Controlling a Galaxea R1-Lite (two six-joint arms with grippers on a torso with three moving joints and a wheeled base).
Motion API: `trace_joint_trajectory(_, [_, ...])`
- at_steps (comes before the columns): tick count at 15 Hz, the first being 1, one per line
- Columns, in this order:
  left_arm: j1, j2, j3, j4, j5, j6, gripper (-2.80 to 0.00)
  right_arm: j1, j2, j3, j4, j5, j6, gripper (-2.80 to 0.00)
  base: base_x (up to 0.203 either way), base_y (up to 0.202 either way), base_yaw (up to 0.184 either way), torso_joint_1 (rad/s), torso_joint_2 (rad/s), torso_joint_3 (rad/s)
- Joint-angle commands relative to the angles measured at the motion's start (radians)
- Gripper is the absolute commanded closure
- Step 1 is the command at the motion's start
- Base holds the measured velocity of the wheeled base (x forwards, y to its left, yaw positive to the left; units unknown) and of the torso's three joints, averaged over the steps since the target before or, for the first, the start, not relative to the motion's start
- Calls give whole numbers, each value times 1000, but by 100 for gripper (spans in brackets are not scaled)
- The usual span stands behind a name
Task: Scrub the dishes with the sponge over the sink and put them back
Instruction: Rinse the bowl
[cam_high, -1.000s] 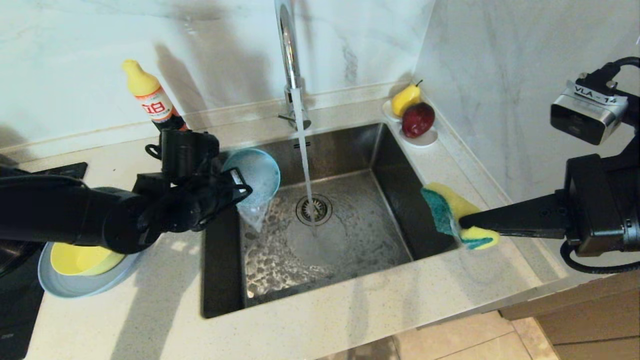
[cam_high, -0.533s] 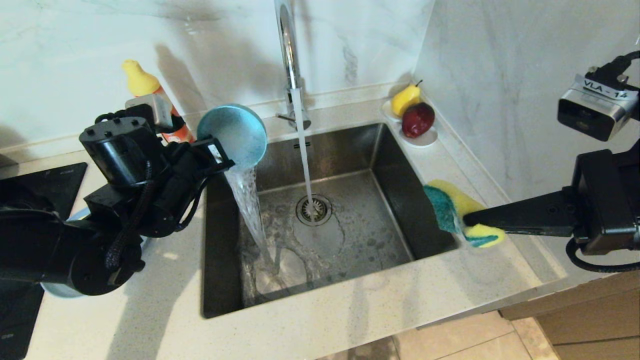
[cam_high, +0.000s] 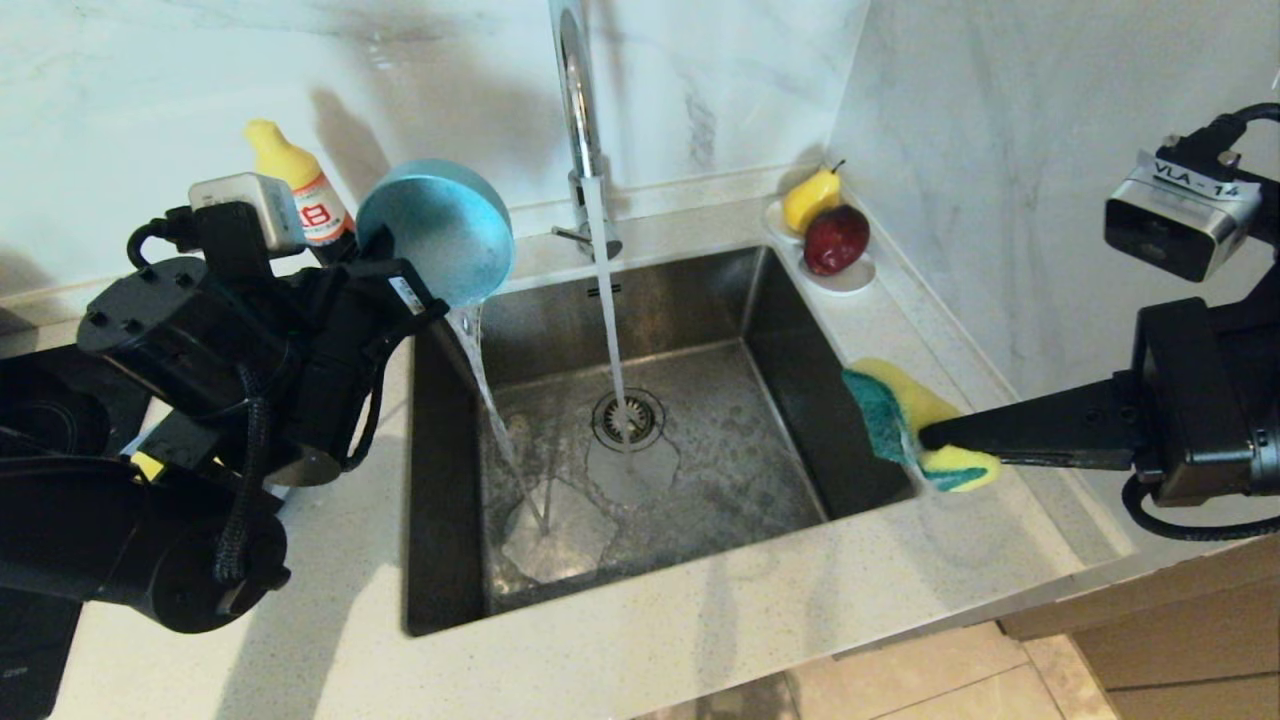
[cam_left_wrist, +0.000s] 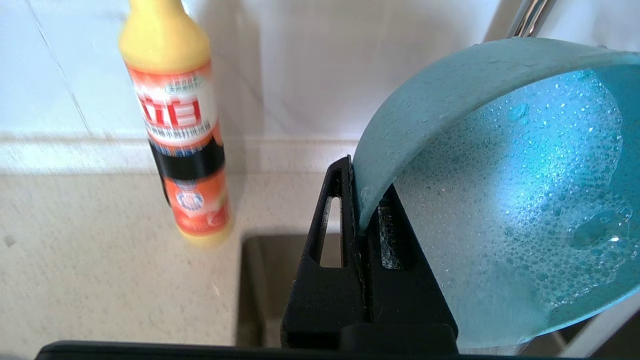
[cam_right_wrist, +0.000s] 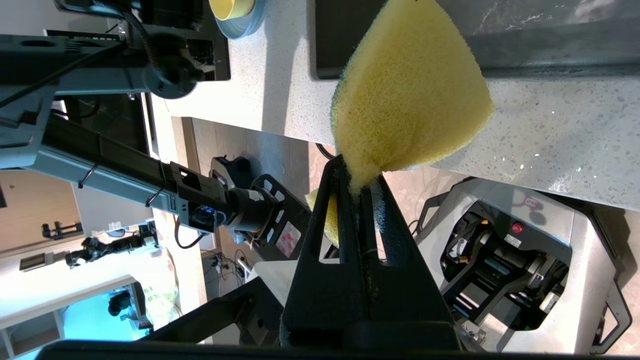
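My left gripper (cam_high: 425, 300) is shut on the rim of the small teal-blue bowl (cam_high: 440, 230), held above the sink's (cam_high: 800, 380) back left corner. The bowl is tipped on its side, and a thin stream of water runs from it into the basin. Its inside (cam_left_wrist: 500, 175) is covered in suds, with the rim pinched in the left gripper (cam_left_wrist: 357, 200). At the sink's right edge my right gripper (cam_high: 925, 440) is shut on the yellow and green sponge (cam_high: 905, 425), also seen as sponge (cam_right_wrist: 405, 90) in gripper (cam_right_wrist: 357, 175). The yellow-green bowl (cam_right_wrist: 230, 7) sits on the grey-blue plate (cam_right_wrist: 245, 25), left of the sink.
The faucet (cam_high: 575, 100) runs a steady stream onto the drain strainer (cam_high: 628, 418). A yellow-capped orange bottle (cam_high: 295, 190) stands behind my left arm. A white dish with a pear and a red fruit (cam_high: 830, 240) sits at the back right corner. A marble wall rises on the right.
My left arm has lifted the teal bowl up and back-left and rolled it further over, so its underside now faces the back wall and the pour has thinned. The right arm has stayed still.
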Motion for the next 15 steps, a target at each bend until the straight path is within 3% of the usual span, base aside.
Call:
trace_joint_trajectory(1, [0,46,24,-37,0,20,0,0,9,1,1,2,3,0,0,0,0,0,0,0])
trace_joint_trajectory(3, [-2,59,43,-37,-2,46,0,-3,12,1,0,2,3,0,0,0,0,0,0,0])
trace_joint_trajectory(15, [-3,-34,28,-37,-45,56,0,-3,0,-3,0,2,2,0,0,0,0,0,0,0])
